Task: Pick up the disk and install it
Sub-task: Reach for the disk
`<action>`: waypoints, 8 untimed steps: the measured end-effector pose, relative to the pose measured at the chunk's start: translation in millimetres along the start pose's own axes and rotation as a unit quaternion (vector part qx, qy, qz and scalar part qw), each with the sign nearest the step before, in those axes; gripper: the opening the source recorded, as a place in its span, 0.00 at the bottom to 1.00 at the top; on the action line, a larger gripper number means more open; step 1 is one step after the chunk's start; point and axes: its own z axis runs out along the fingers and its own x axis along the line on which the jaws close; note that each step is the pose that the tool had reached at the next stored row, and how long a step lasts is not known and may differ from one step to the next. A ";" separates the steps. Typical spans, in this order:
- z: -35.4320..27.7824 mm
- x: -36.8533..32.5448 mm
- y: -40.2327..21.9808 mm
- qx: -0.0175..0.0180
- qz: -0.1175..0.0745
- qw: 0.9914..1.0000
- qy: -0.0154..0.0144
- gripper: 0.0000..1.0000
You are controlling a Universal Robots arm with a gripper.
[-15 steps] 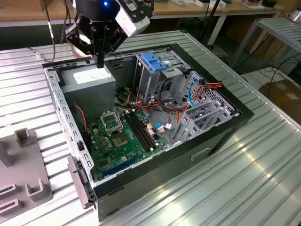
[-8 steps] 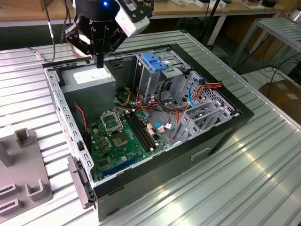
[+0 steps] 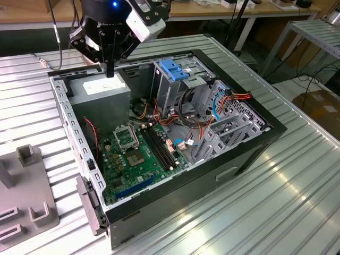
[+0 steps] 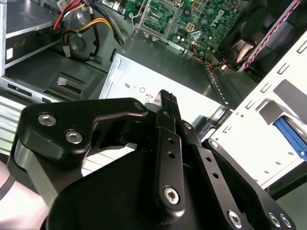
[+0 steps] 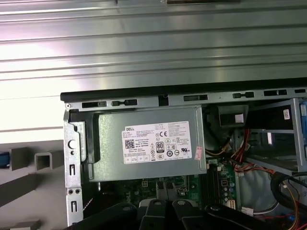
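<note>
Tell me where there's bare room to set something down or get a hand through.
Bare table lies wide along the near wall of the case and at the exterior view's right. Crowded: cables fill the gap between motherboard and drive cage, the gripper hangs over the power supply, and a grey fixture takes the table at the exterior view's left.

A workshop or lab: ribbed metal table (image 3: 297,175); opened computer case (image 3: 212,183); workbenches (image 3: 212,11) behind.
</note>
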 end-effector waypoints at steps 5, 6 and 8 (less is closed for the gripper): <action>-0.2 7.0 -0.5 0.000 0.000 1.000 0.000 0.10; -0.3 7.7 -0.6 0.000 0.000 1.000 0.000 0.10; -0.3 8.8 -0.7 0.000 0.000 1.000 0.000 0.10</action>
